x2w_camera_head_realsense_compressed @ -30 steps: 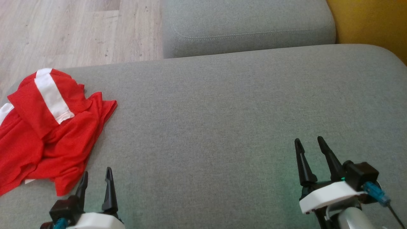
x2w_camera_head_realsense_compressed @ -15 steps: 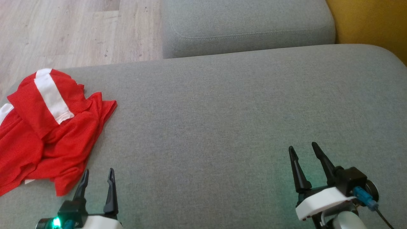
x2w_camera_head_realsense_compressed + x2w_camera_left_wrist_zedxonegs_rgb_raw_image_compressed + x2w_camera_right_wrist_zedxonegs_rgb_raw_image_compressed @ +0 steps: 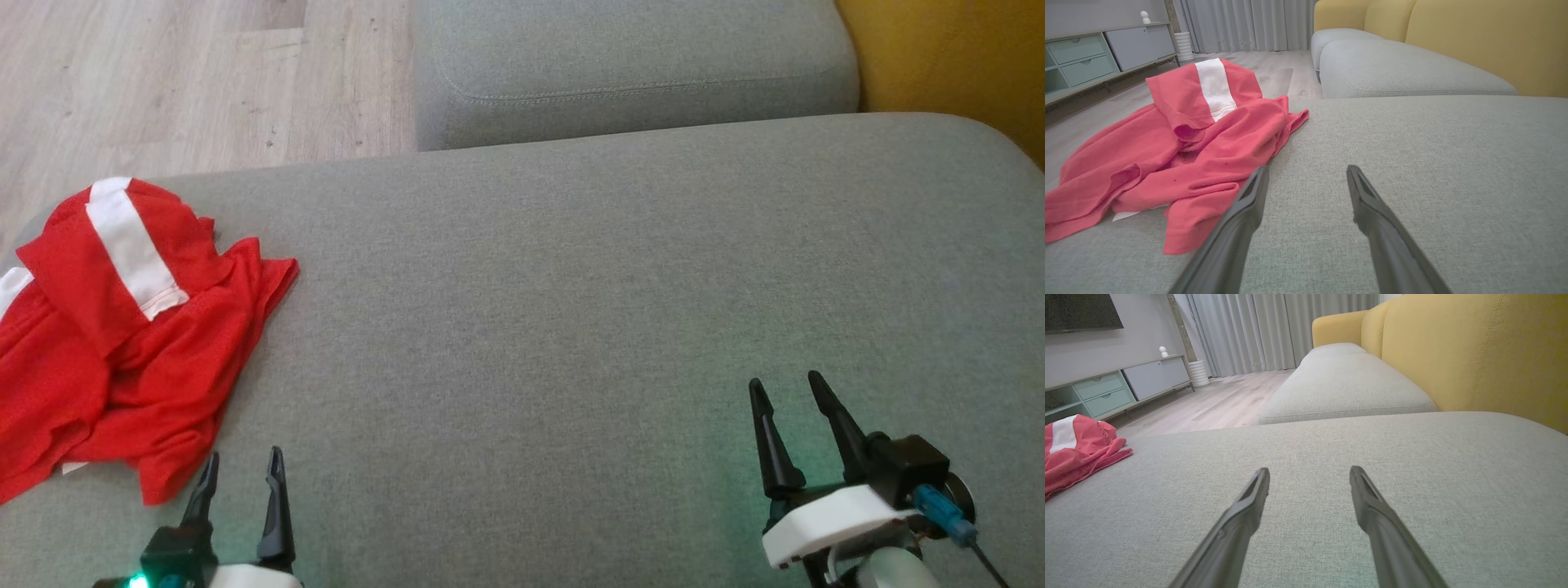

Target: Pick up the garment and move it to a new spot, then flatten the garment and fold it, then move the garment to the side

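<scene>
Since a second ago: my left tool [image 3: 245, 452] and right tool [image 3: 784, 378] sit lower, drawn back. Both wide open, empty, fingers pointing forward over the sofa cushion [image 3: 571, 286]. Shirt [image 3: 122, 343]: red, crumpled at the cushion's left end.

A: Where's the garment [image 3: 122, 343]?
B: On the seat's [image 3: 571, 327] left end (towards the far corner), just ahead-left of the left gripper [image 3: 245, 453].
A: The right gripper [image 3: 784, 378]?
B: Over the seat's right side, well apart. A cushion [image 3: 637, 73] lies behind the seat, floor [image 3: 163, 82] to its left, backrest [image 3: 947, 57] to its right.
</scene>
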Motion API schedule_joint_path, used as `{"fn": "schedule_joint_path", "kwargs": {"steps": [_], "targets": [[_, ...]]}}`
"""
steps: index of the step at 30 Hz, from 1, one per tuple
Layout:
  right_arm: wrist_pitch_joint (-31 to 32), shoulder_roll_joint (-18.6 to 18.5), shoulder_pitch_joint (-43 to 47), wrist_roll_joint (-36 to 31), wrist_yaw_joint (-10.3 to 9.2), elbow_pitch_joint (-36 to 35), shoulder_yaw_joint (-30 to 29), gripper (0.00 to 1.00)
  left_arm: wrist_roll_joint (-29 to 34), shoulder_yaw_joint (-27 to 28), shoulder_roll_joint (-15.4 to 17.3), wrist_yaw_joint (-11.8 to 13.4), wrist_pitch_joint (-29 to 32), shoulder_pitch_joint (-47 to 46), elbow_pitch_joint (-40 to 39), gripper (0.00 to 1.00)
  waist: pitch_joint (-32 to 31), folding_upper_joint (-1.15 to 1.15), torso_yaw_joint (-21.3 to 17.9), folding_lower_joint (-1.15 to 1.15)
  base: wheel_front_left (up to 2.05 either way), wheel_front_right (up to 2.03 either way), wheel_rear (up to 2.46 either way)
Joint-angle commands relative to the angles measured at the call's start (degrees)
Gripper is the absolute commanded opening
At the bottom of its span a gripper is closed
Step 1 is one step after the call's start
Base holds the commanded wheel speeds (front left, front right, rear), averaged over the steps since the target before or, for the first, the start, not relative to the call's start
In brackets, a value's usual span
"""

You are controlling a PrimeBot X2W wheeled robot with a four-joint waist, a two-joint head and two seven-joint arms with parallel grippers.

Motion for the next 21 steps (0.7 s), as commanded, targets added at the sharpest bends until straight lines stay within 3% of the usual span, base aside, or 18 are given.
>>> {"fn": "schedule_joint_path", "kwargs": {"steps": [1,15,21], "targets": [[-0.69,0.14,-1.93,0.34,0.44,-1.45,1.03,1.00,-0.47,2.27,0.81,-0.30,-0.70,-1.47,-1.34,1.00,0.03,0.00,-0.04,0.00,0.00,0.00,0.00],[-0.69,-0.11,-2.29,1.28,0.44,-0.61,1.20,1.00,-1.38,2.00,0.69,-0.38,-0.70,-1.91,-0.96,1.00,0.35,0.00,-0.30,0.00,0.00,0.00,0.00],[-0.69,-0.30,-1.79,1.37,0.44,-0.94,0.85,1.00,-1.14,1.05,0.57,-0.64,-0.70,-2.76,-0.64,1.00,0.00,0.00,3.23,0.00,0.00,0.00,0.00]]}}
